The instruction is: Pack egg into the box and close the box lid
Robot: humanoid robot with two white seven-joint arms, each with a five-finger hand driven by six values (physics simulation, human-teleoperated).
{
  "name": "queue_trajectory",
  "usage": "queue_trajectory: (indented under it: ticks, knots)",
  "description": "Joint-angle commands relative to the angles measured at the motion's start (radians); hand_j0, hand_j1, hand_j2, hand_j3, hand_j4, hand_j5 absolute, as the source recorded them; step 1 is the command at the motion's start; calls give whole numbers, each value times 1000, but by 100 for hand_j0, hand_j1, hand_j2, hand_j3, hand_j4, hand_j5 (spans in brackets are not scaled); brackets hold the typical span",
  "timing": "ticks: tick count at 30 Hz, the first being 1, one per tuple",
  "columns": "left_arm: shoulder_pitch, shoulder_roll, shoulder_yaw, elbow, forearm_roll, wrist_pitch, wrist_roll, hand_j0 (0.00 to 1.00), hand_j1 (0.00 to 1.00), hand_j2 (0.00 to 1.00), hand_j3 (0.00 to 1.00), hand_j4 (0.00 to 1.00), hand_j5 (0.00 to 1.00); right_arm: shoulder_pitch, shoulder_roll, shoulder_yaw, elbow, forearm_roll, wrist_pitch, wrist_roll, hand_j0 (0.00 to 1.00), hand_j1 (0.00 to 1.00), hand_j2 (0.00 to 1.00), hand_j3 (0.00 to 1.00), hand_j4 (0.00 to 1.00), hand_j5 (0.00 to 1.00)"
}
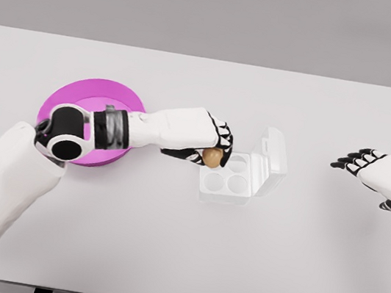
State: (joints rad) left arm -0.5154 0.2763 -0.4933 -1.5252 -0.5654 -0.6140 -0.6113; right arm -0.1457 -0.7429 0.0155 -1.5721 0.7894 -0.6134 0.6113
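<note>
Reaching across the white table (177,262) from over the pink plate (77,94), the left hand (208,139) has its fingers curled round a tan egg (212,157) right at the far-left corner of the open egg box (239,176), while the right hand (371,165) hovers well apart, fingers loosely spread and empty
</note>
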Motion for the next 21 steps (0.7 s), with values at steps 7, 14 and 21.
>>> queue_trajectory:
  ticks: [7,14,21]
  knots:
    - [0,-32,-1,31,-31,3,0,38,38,38,38,38,38,0,-1,0,0,-4,3,0,100,100,100,100,100,100]
    - [0,-42,-4,43,-41,3,0,44,44,44,44,44,44,0,0,0,0,4,3,0,100,100,100,100,100,100]
    - [0,-45,-1,53,-48,3,0,54,54,54,54,54,54,0,0,-2,0,4,3,0,100,100,100,100,100,100]
